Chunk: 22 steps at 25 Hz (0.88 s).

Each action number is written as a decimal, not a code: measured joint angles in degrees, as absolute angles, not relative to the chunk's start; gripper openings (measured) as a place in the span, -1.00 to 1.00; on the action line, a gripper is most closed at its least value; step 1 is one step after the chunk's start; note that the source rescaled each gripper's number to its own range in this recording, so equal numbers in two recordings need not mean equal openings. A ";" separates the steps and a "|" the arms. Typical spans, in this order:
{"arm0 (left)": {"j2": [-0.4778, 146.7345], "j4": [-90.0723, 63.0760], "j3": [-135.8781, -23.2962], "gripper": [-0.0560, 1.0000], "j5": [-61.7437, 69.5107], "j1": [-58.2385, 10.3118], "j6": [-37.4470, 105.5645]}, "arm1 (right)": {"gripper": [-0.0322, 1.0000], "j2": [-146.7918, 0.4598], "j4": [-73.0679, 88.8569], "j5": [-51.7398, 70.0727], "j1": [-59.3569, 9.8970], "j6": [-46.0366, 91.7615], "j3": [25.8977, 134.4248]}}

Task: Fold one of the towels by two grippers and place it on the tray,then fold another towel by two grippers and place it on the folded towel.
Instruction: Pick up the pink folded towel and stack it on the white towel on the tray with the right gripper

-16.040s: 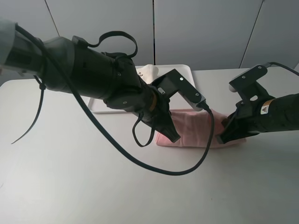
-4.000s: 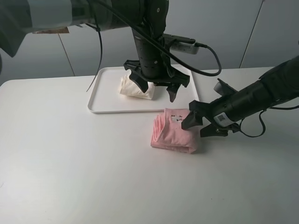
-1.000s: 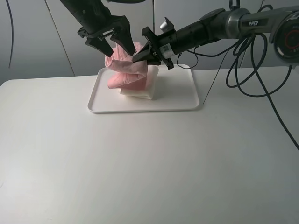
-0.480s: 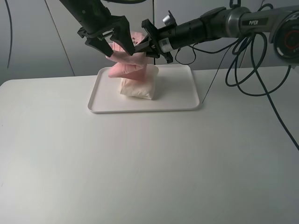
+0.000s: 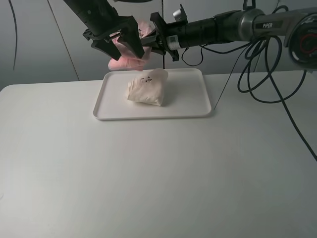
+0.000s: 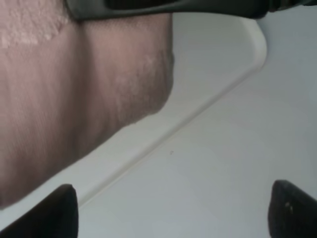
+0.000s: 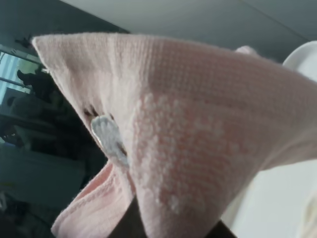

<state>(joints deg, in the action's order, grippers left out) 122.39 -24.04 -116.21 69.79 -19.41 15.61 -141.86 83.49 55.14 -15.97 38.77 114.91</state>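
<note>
The white rectangular plastic tray [image 5: 198,106] with rounded corners and a low rim lies on the white worktop [image 5: 158,173], toward its far edge; the cream, off-white folded terry towel [image 5: 146,89] sits inside the tray, left of the tray's centre, its small dark embroidered mark facing up. The pale pink terry towel [image 5: 130,53] hangs in the air above the tray's far left part, clear of the cream towel and bunched between the two arms; much of it is hidden behind the black fingers. The left end effector [image 5: 119,42] is spread wide in front of the pink cloth; whether its fingers actually press the cloth cannot be told, since in the left wrist view only two dark fingertips [image 6: 62,210] show at the frame's edge, well apart, with blurred pink fabric [image 6: 74,89] and the tray's rim [image 6: 148,144] close to the lens. The right end effector [image 5: 157,40] reaches in from the right, nearly closed and pinching the pink towel's edge; the right wrist view is filled by the pink weave [image 7: 198,134] and a small white tag, with the fingers themselves cut off.
</note>
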 joint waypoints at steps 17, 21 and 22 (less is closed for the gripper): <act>122.39 -24.51 -116.21 0.97 69.79 -19.41 16.19 | -0.73 -145.84 64.66 54.37 -16.01 29.28 114.91; 122.39 -24.62 -116.21 0.97 69.79 -19.41 16.19 | -0.73 -146.01 62.21 53.23 -16.01 25.64 114.91; 122.39 -24.62 -116.21 0.97 69.79 -19.41 16.19 | -0.73 -146.03 61.96 53.12 -16.01 25.09 114.91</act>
<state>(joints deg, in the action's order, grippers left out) 122.39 -24.62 -116.21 69.79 -19.41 16.19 -146.03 61.96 53.12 -16.01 25.09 114.91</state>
